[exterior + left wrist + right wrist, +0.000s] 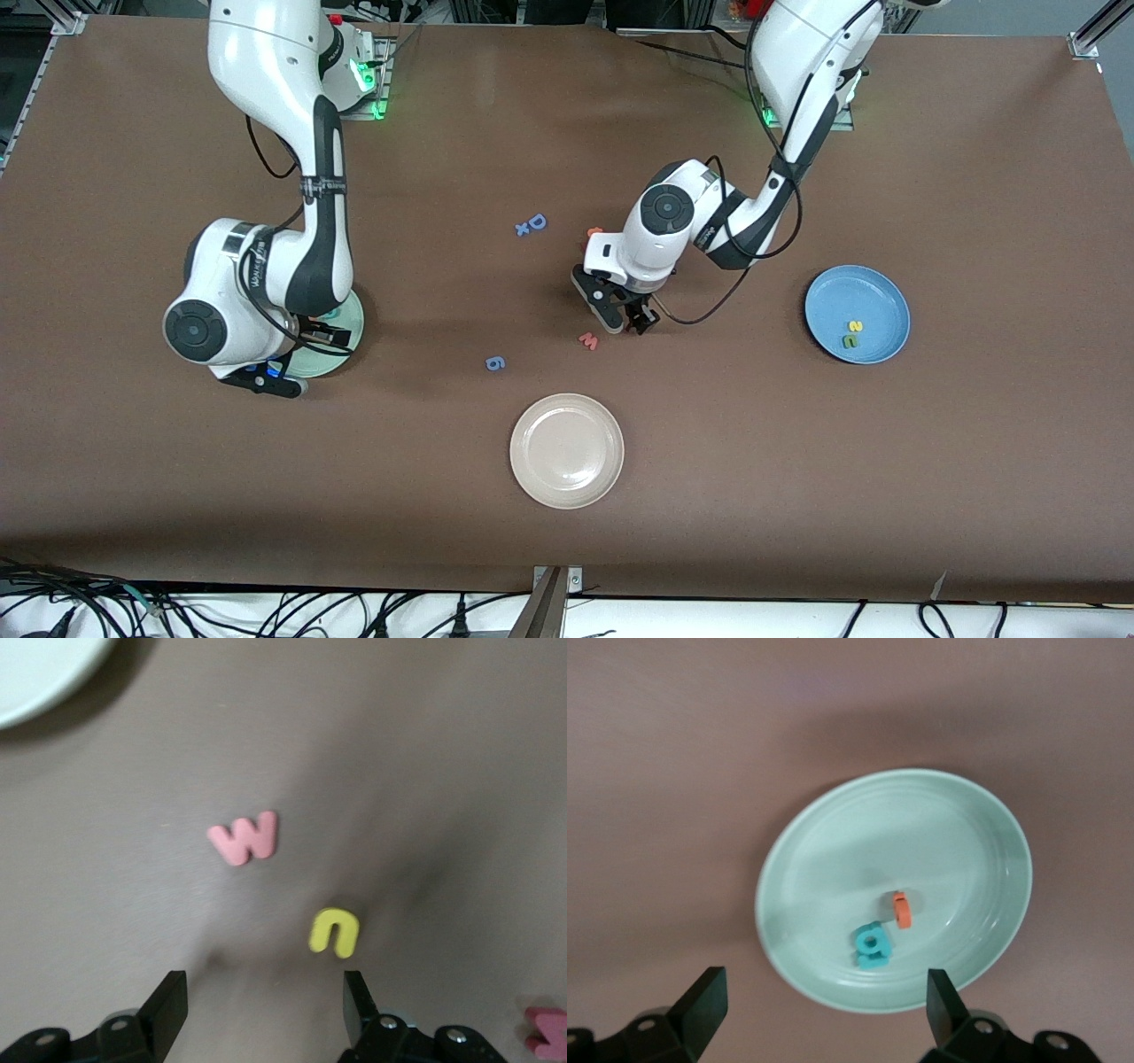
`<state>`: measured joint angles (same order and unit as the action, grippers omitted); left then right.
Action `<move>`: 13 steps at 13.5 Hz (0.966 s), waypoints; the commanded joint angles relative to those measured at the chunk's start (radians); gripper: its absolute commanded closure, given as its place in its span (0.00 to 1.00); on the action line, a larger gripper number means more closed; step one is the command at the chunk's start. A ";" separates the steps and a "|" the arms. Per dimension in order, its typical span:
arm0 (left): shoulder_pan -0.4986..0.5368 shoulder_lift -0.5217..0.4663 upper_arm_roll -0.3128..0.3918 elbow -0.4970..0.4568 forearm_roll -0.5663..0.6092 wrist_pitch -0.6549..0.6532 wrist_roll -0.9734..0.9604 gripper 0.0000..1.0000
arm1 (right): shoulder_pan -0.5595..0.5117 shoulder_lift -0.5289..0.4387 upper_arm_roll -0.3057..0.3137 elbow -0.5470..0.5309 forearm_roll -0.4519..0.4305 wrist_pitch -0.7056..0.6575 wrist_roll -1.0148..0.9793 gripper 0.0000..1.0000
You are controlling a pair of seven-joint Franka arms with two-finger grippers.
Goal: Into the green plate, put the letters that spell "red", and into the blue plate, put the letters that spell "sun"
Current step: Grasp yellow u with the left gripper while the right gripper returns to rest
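Note:
The green plate (833,833) holds an orange "e" (901,909) and teal letters (873,945) lying together. My right gripper (824,1001) hangs open and empty over that plate's rim; in the front view the right arm covers most of the green plate (354,310). The blue plate (886,292), at the left arm's end of the table, holds a yellow "s" (855,326) and a green "n" (849,340). My left gripper (263,1001) is open low over the table's middle. A yellow "u" (335,932) lies flat just ahead of its fingertips, untouched.
A pink "w" (244,838) lies beside the "u". A beige-white plate (567,450) sits nearer the front camera. A blue "g" (495,363), a blue "D" with a small "x" (532,223) and an orange piece (594,232) are scattered mid-table. A red letter (547,1032) shows at the left wrist view's edge.

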<state>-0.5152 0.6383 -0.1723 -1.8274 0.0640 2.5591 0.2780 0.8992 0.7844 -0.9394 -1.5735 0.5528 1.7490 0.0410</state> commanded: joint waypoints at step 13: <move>-0.052 0.090 0.013 0.097 0.128 0.001 0.018 0.29 | -0.109 -0.307 0.097 0.348 -0.042 -0.332 -0.001 0.00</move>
<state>-0.5566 0.7128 -0.1703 -1.7516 0.1599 2.5634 0.3020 0.8856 0.5571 -0.9689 -1.1761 0.5369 1.3934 0.0407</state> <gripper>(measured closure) 0.286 0.000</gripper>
